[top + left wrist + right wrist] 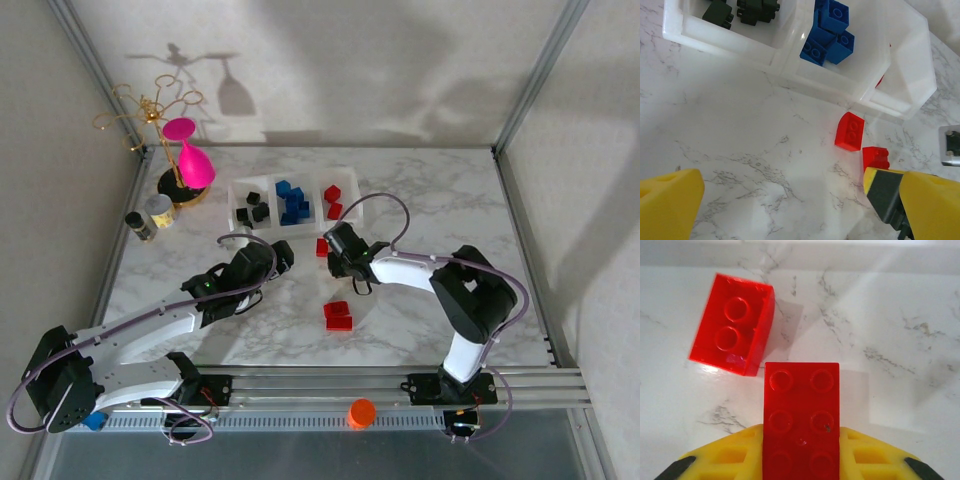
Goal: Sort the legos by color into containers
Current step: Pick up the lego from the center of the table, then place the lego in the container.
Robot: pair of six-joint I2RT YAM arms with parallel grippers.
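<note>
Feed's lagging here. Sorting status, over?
Left hand open, empty. Right hand shut on red lego. More red legos loose on table. Nothing blocking containers.

A white marble tabletop (450,200) lies between pale walls (400,60) with metal corner posts (538,75); soft shadows cross the back wall.

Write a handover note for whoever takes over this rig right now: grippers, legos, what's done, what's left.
Left gripper: open and empty, hovering over bare table in front of the containers.
Right gripper: a red brick sits between its fingers; it is clamped.
Done: black legos in the left bin, blue legos in the middle, some red legos in the right.
Left: a second red brick loose beside the right gripper, and two more red bricks farther from the containers.
</note>
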